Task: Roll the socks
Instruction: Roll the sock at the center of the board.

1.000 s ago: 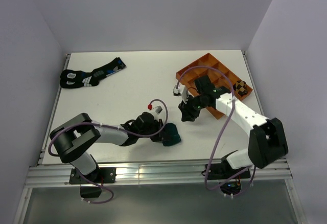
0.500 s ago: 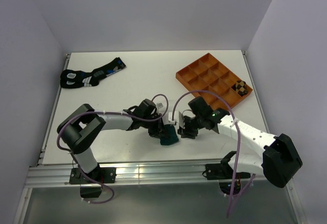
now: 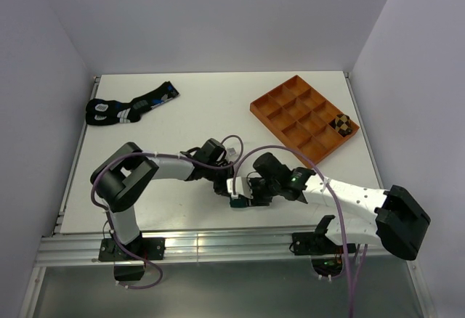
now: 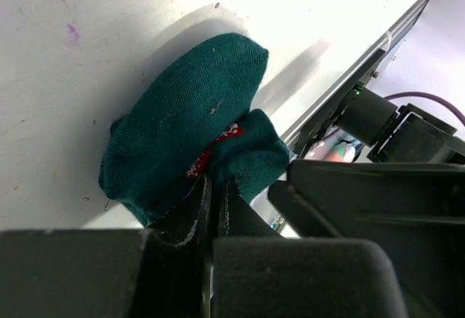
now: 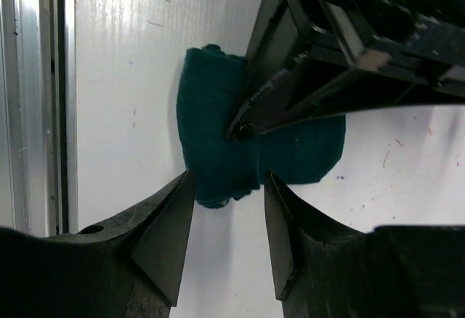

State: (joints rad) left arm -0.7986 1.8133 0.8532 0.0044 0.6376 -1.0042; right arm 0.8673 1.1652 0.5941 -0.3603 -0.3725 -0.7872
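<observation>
Inspection: white table, walled on three sides; both arms meet at the teal sock near the front edge.
The teal sock lies bunched on the surface, a red patch showing. The left gripper has its jaws pressed together, pinching a fold of it. The right gripper has its jaws spread, straddling the sock's edge. The checkered sock sits in the right corner compartment of the orange tray.

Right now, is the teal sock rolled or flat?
Neither yet: the teal sock is loosely folded, red print tucked in its fold, the left gripper shut on its edge, the right gripper open astride it.
</observation>
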